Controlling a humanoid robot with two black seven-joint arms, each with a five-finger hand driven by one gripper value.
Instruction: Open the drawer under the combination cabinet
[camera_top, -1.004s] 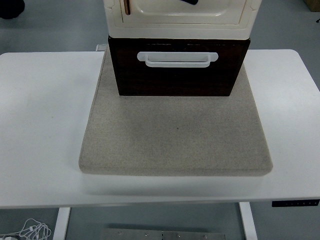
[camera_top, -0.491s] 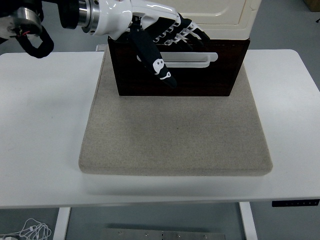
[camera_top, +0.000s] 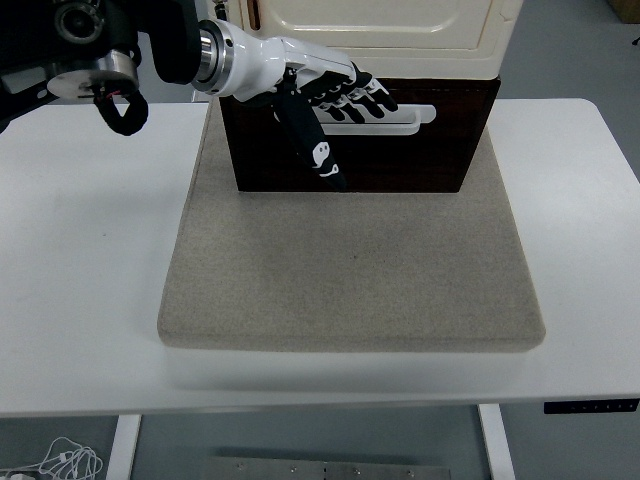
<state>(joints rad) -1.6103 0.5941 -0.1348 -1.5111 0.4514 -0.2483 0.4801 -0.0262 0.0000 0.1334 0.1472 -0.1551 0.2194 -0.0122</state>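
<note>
One hand, our left hand (camera_top: 325, 105), reaches open fingers (camera_top: 362, 97) toward the dark drawer's (camera_top: 400, 155) white bar handle (camera_top: 405, 115) for pulling, grip unconfirmed.

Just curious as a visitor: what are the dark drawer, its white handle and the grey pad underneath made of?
The drawer looks like dark-stained wood or veneer, matte. Its handle seems to be glossy white plastic, smooth and moulded. The pad appears to be felt or woven fabric, with a speckled, fuzzy surface.

Left hand (camera_top: 318, 100) outstretched, fingers loosely spread
</note>
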